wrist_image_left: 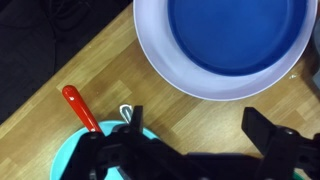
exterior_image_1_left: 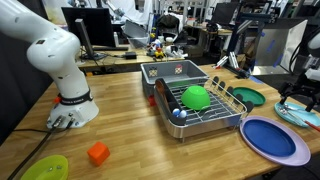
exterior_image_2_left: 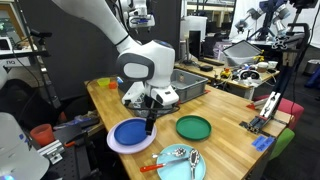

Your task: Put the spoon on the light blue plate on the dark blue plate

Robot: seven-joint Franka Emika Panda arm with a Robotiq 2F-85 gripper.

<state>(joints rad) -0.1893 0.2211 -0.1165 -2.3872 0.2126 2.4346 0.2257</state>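
The black end effector (wrist_image_left: 195,128), jaws spread wide and holding nothing, hangs over the wooden worktop (wrist_image_left: 60,60) between the large deep-blue round plate with a lavender rim (wrist_image_left: 235,35) and the pale aqua round plate (exterior_image_2_left: 178,170), where the small silvery spoon (exterior_image_2_left: 176,153) lies.

The arm (exterior_image_2_left: 138,66) reaches downward, its claw (wrist_image_left: 197,128) spread wide and empty.

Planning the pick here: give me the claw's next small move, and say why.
Probably shift the open claw over the small silvery-grey spoon and lower toward it. The spoon lies on the round pale aqua plate, while the claw hangs empty between that plate and the large round deep blue plate, so nothing is gripped yet.
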